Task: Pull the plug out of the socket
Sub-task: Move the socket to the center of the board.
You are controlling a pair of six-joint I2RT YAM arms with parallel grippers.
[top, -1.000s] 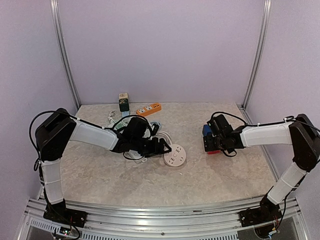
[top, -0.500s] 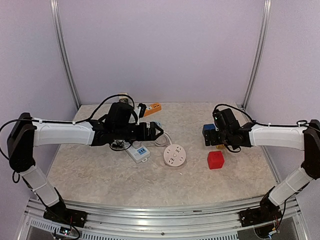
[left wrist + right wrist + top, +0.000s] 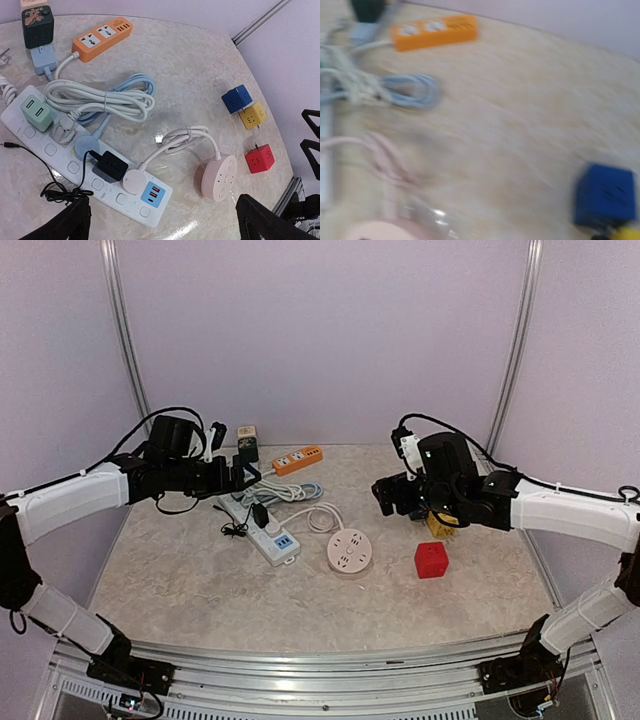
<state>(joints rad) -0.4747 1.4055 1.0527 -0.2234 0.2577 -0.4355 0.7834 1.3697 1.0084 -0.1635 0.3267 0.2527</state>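
While blur hides whether the right claw [image 3: 388, 496] is spread, the left claw [image 3: 162, 200] gapes wide above one white strip [image 3: 60, 155] carrying five plugs [image 3: 110, 165], three cubes [image 3: 259, 158] nearby.

No legible text, brand or number anywhere, only a small pale printed motif on the dark green cube [image 3: 37, 19] beside the orange strip [image 3: 101, 38], too small to read, right wrist view blurred
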